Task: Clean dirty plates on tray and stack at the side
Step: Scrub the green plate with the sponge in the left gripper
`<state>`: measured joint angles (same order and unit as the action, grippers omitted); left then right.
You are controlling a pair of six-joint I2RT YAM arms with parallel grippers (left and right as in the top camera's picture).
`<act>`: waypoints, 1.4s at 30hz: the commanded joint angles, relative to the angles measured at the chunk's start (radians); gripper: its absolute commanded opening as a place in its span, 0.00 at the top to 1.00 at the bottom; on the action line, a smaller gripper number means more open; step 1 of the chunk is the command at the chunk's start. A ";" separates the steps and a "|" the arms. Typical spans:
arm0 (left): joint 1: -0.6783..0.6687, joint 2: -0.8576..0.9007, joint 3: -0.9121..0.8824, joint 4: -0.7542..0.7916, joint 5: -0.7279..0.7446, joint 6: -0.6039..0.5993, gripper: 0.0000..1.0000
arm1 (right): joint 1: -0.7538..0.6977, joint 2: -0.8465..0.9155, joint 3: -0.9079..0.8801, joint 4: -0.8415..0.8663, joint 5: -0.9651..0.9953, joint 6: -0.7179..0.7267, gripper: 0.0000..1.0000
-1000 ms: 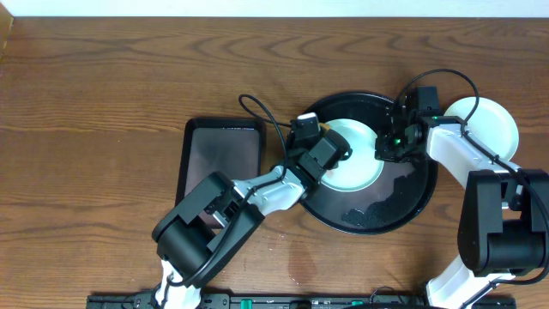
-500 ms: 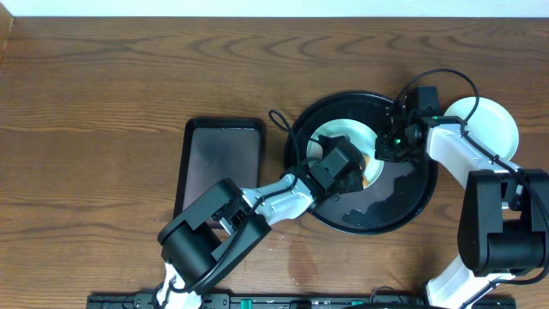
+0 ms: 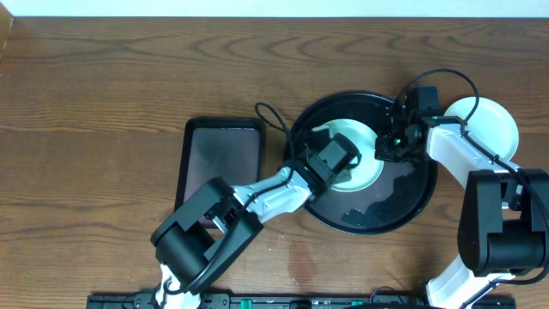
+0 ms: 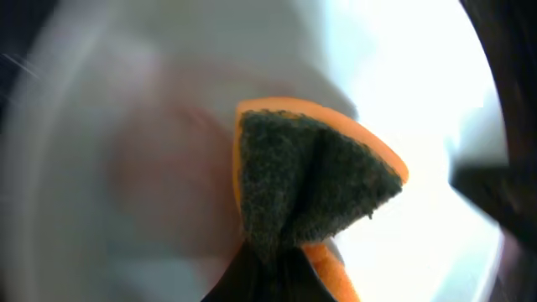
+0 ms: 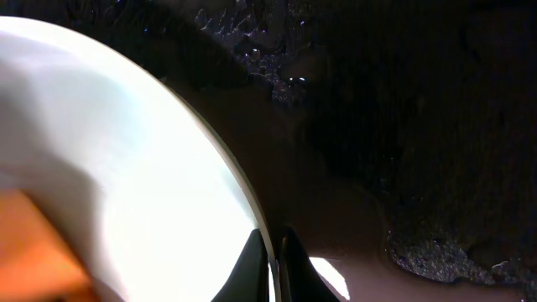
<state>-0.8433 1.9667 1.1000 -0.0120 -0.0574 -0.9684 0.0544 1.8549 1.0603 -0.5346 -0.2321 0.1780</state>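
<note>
A pale mint-blue plate (image 3: 364, 167) lies in the round black tray (image 3: 403, 206). My left gripper (image 3: 330, 163) is shut on an orange sponge with a dark green scouring face (image 4: 315, 180) and presses it onto the plate (image 4: 126, 193). My right gripper (image 3: 386, 146) is shut on the plate's right rim (image 5: 252, 214), one finger on each side. Another pale plate (image 3: 493, 124) lies on the wooden tabletop (image 3: 103, 103) to the right of the tray. The third plate is not in view.
A smaller rectangular black tray (image 3: 219, 159) lies left of the round tray, under the left arm. Water drops and wet patches (image 5: 436, 252) lie on the round tray's floor (image 3: 373, 210).
The left gripper swept the sponge from the plate's upper left down to its lower middle, then back up to the left part. The right gripper stayed on the rim.
</note>
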 commanded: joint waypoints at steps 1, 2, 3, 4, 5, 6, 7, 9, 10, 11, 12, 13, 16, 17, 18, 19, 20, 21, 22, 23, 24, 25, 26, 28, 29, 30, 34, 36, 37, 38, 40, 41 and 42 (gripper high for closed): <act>0.060 0.024 -0.035 -0.035 -0.216 0.018 0.93 | 0.015 0.089 -0.043 -0.008 0.032 0.008 0.99; 0.066 0.016 -0.034 -0.034 -0.248 0.032 0.92 | 0.015 0.088 -0.043 -0.008 0.032 0.008 0.99; 0.071 0.010 -0.033 -0.032 -0.285 0.050 0.93 | 0.015 0.088 -0.043 -0.008 0.032 0.008 0.99; 0.074 0.003 -0.032 -0.028 -0.329 0.072 0.92 | 0.015 0.088 -0.043 -0.008 0.032 0.008 0.99; 0.075 -0.004 -0.026 -0.026 -0.414 0.108 0.92 | 0.015 0.088 -0.043 -0.008 0.033 0.008 0.99; 0.074 -0.006 -0.024 -0.021 -0.456 0.129 0.92 | 0.015 0.088 -0.043 -0.008 0.032 0.008 0.99; 0.074 -0.007 -0.021 -0.013 -0.480 0.148 0.92 | 0.015 0.088 -0.043 -0.008 0.032 0.008 0.99; 0.074 -0.007 -0.021 0.018 -0.472 0.198 0.92 | 0.015 0.088 -0.043 -0.008 0.032 0.008 0.99; 0.073 -0.007 -0.021 0.017 -0.460 0.198 0.92 | 0.015 0.088 -0.043 -0.008 0.032 0.008 0.99; 0.072 -0.007 -0.021 0.016 -0.438 0.198 0.92 | 0.015 0.088 -0.043 -0.008 0.032 0.008 0.99; 0.071 -0.007 -0.021 0.013 -0.405 0.198 0.92 | 0.015 0.088 -0.043 -0.008 0.032 0.008 0.99; 0.069 -0.007 -0.021 0.013 -0.372 0.198 0.92 | 0.015 0.088 -0.043 -0.008 0.032 0.008 0.99; 0.061 -0.007 -0.021 0.017 -0.254 0.197 0.93 | 0.015 0.088 -0.043 -0.007 0.032 0.008 0.99; 0.054 -0.007 -0.021 0.021 -0.206 0.197 0.92 | 0.015 0.088 -0.043 -0.007 0.032 0.008 0.99; 0.049 -0.007 -0.021 0.025 -0.167 0.197 0.92 | 0.015 0.088 -0.043 -0.007 0.032 0.008 0.99; 0.041 -0.007 -0.021 0.034 -0.113 0.197 0.92 | 0.015 0.088 -0.043 -0.007 0.032 0.008 0.99; 0.034 -0.007 -0.021 0.045 -0.061 0.196 0.92 | 0.015 0.088 -0.043 -0.007 0.032 0.008 0.99; 0.025 -0.007 -0.021 0.056 0.003 0.187 0.93 | 0.014 0.088 -0.043 -0.007 0.032 0.008 0.99; 0.014 -0.007 -0.021 0.065 0.061 0.163 0.92 | 0.015 0.088 -0.043 -0.007 0.032 0.008 0.99; 0.004 -0.007 -0.021 0.067 0.102 0.135 0.92 | 0.015 0.088 -0.043 -0.007 0.032 0.008 0.99; -0.008 -0.007 -0.021 0.066 0.138 0.103 0.92 | 0.015 0.089 -0.043 -0.007 0.032 0.008 0.99; -0.019 -0.007 -0.021 0.065 0.161 0.084 0.92 | 0.015 0.088 -0.043 -0.007 0.032 0.008 0.99; -0.033 -0.007 -0.021 0.065 0.181 0.066 0.92 | 0.015 0.088 -0.043 -0.008 0.032 0.008 0.99; -0.058 -0.007 -0.021 0.063 0.188 0.034 0.92 | 0.015 0.089 -0.043 -0.008 0.032 0.008 0.99; -0.066 -0.007 -0.021 0.064 0.186 0.024 0.92 | 0.015 0.088 -0.043 -0.008 0.032 0.008 0.99; -0.073 -0.007 -0.021 0.067 0.176 0.024 0.92 | 0.015 0.088 -0.043 -0.008 0.032 0.008 0.99; -0.077 -0.007 -0.021 0.066 0.050 0.025 0.92 | 0.015 0.089 -0.043 -0.008 0.032 0.008 0.99; -0.071 -0.007 -0.021 0.066 -0.031 0.032 0.89 | 0.015 0.088 -0.043 -0.010 0.032 0.008 0.99; -0.064 -0.007 -0.021 0.066 -0.071 0.032 0.88 | 0.015 0.088 -0.043 -0.011 0.032 0.008 0.99; -0.057 -0.007 -0.021 0.066 -0.103 0.040 0.88 | 0.015 0.088 -0.043 -0.013 0.032 0.008 0.99; -0.040 -0.007 -0.021 0.068 -0.170 0.086 0.88 | 0.015 0.089 -0.043 -0.015 0.032 0.008 0.99; -0.030 -0.007 -0.021 0.069 -0.215 0.108 0.88 | 0.015 0.088 -0.043 -0.015 0.032 0.008 0.99; -0.020 -0.007 -0.021 0.071 -0.247 0.124 0.88 | 0.015 0.088 -0.043 -0.015 0.032 0.008 0.99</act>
<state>-0.9031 1.9659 1.0939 0.0593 -0.1219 -0.9077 0.0547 1.8584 1.0611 -0.5335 -0.2512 0.1783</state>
